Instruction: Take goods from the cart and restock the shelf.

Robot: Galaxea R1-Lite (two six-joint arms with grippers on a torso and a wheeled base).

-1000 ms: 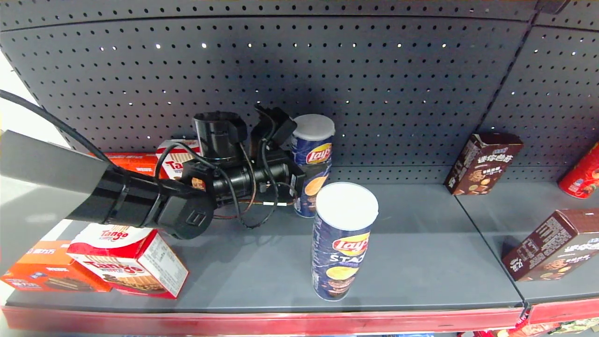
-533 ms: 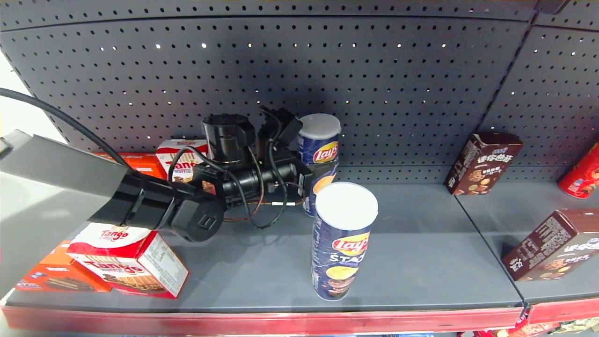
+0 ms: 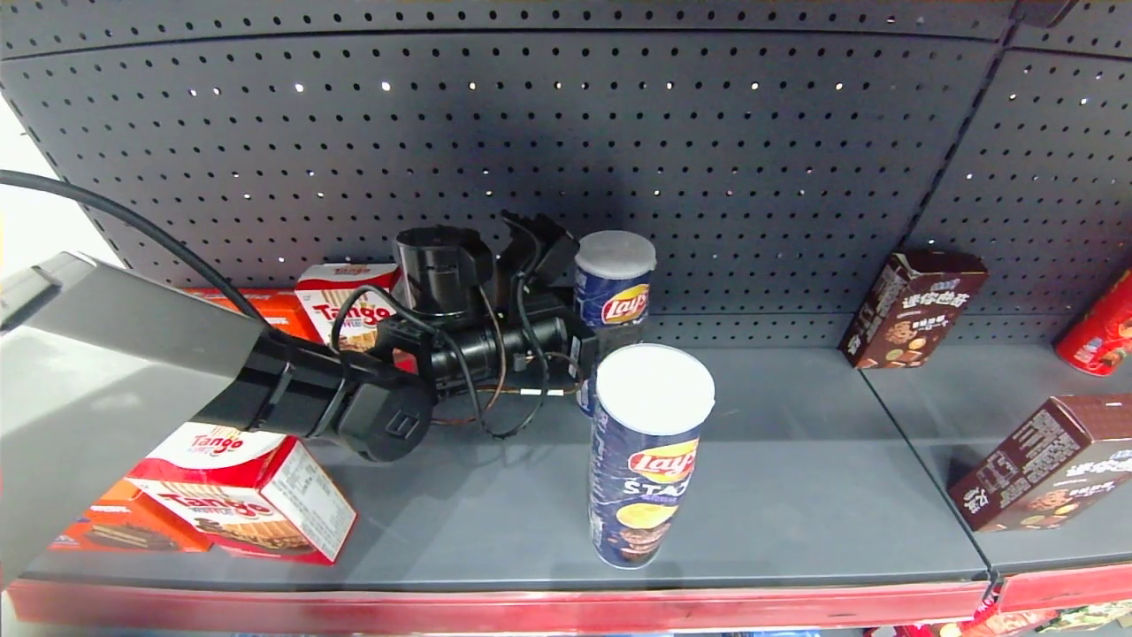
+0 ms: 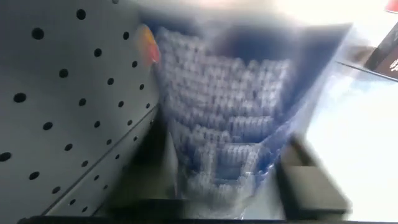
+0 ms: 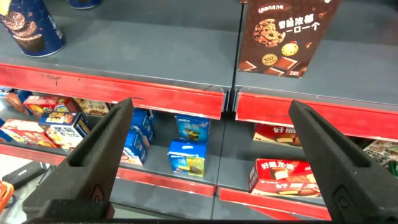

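Head view: left gripper (image 3: 587,343) opening around rear chip can (image 3: 614,281) from its 9 o'clock side. The can is upright near pegboard (image 3: 752,177), at 12 o'clock of front chip can (image 3: 646,460) on shelf (image 3: 796,495).
Left wrist view: rear chip can, blurred, sits between the jaws, close beside the pegboard.
Right wrist view: right gripper (image 5: 211,112) jaws wide apart before the shelf's red front edge; brown cookie box (image 5: 286,34) stands on the shelf.

Logos stand on chip can (image 3: 613,285), wafer box (image 3: 256,500), cookie box (image 3: 911,310).
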